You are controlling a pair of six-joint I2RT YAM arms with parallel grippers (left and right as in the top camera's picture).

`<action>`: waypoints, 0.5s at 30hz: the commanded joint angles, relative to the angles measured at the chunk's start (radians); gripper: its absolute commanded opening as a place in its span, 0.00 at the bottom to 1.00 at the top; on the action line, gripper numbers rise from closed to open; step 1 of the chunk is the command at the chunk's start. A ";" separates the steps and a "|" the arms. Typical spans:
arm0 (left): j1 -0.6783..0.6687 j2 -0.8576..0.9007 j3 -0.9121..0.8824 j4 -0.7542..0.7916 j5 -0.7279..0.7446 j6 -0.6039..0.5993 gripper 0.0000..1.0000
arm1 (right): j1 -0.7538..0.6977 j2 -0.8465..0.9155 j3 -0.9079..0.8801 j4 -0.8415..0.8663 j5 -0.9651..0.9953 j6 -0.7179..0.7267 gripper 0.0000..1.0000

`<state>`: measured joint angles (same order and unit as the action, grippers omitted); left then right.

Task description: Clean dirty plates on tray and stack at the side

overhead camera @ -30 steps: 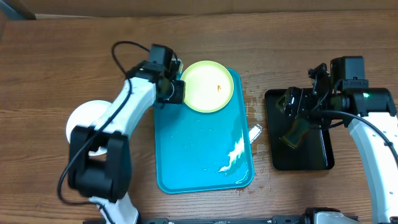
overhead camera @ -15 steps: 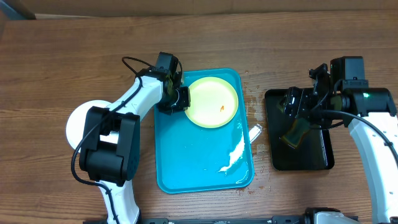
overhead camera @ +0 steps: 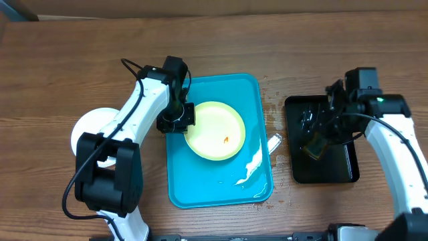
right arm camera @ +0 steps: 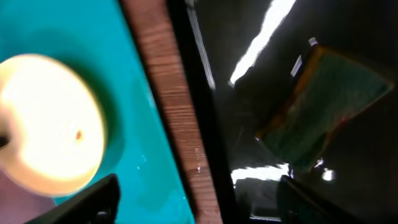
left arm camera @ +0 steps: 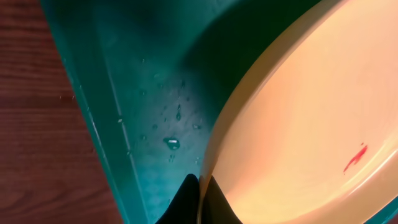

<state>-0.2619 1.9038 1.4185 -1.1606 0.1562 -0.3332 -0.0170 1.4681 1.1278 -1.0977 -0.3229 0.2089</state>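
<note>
A pale yellow-green plate with an orange-red speck lies in the middle of the blue tray. My left gripper is shut on the plate's left rim; in the left wrist view the fingertips pinch the rim of the plate above the wet tray. A white plate lies on the table left of the tray, partly under my left arm. My right gripper is open and empty over the black tray; its wrist view shows the plate and the blue tray.
A smaller black tray stands right of the blue tray, with a green and yellow sponge lying in it, also in the right wrist view. A small pale scrap and water drops lie on the wood between the trays.
My left gripper has pulled the yellow-green plate from the tray's far end toward its middle. The right gripper has moved lower over the black tray.
</note>
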 commanded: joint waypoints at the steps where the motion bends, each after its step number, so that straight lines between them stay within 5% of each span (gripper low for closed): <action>1: -0.036 -0.015 -0.004 -0.014 -0.033 0.011 0.04 | 0.004 0.037 -0.034 0.027 0.103 0.094 0.77; 6: -0.088 -0.015 -0.042 -0.018 -0.036 -0.034 0.18 | 0.004 0.089 -0.085 0.089 0.305 0.217 0.72; 15: -0.110 -0.015 -0.042 -0.050 -0.036 -0.034 0.28 | 0.004 0.146 -0.244 0.250 0.349 0.291 0.54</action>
<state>-0.3691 1.9038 1.3853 -1.2026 0.1318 -0.3496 -0.0170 1.5940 0.9421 -0.8803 -0.0368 0.4316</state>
